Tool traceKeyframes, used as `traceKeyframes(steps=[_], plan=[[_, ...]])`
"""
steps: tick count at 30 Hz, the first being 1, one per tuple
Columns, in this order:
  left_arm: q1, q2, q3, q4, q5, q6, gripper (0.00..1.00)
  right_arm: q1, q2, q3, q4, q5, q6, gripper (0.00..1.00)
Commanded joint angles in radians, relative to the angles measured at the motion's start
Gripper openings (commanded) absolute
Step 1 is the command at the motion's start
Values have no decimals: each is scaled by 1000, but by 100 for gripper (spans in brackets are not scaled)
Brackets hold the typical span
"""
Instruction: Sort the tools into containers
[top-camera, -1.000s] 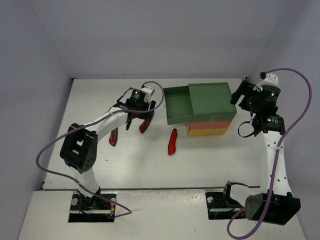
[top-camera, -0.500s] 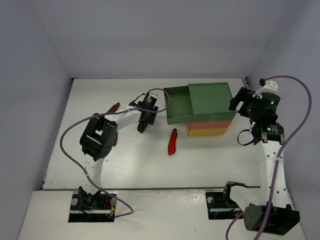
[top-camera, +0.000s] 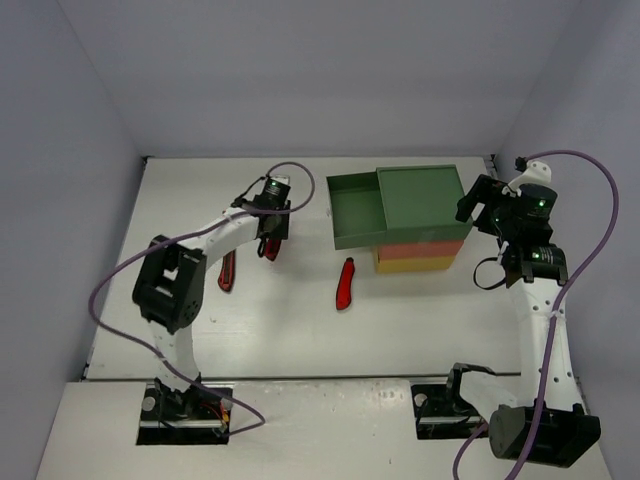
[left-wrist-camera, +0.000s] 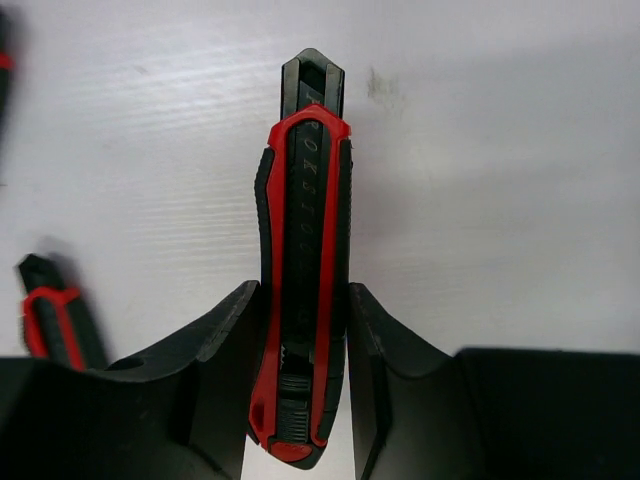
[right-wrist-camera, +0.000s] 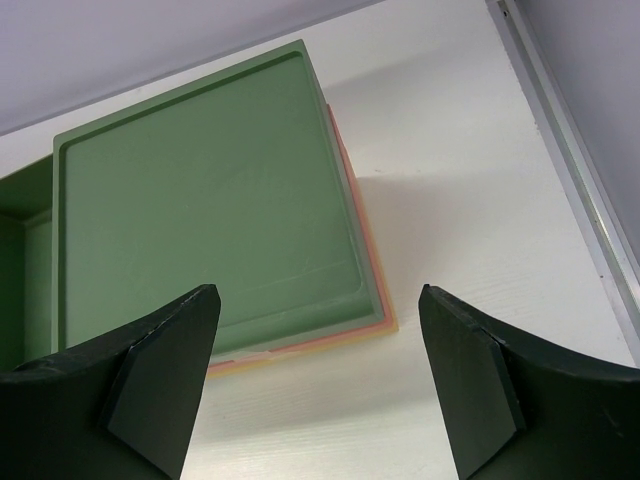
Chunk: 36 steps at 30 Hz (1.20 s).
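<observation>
Two left fingers (left-wrist-camera: 215, 340) clamp a red utility knife (left-wrist-camera: 305, 250) with illegible raised lettering; right fingers (right-wrist-camera: 160, 360) stand apart.

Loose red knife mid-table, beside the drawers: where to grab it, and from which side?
Probably best to take the knife across the middle of its handle, coming straight down from above. It lies flat with its long axis roughly near to far, so a grip can close on its long left and right flanks.
</observation>
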Motion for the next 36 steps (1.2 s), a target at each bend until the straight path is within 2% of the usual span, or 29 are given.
traceKeyframes(steps=[1,7,13,15,20,28,36], plan=[[9,-242,163,44,146,-164,0,16,6,38,49,-21,3,78],[-59,-255,270,166,292,-372,0,28,0,31,50,-26,12,78],[-156,-183,336,287,256,-511,1,30,-9,17,50,-29,17,78],[-169,-151,355,299,235,-524,6,31,-13,10,50,-32,18,78],[-183,-128,327,324,195,-558,9,32,-35,-10,50,-42,22,78],[-215,-126,294,315,165,-526,32,36,-38,-50,50,-66,20,79],[-232,-142,277,273,155,-470,36,36,-39,-61,49,-60,20,80]])
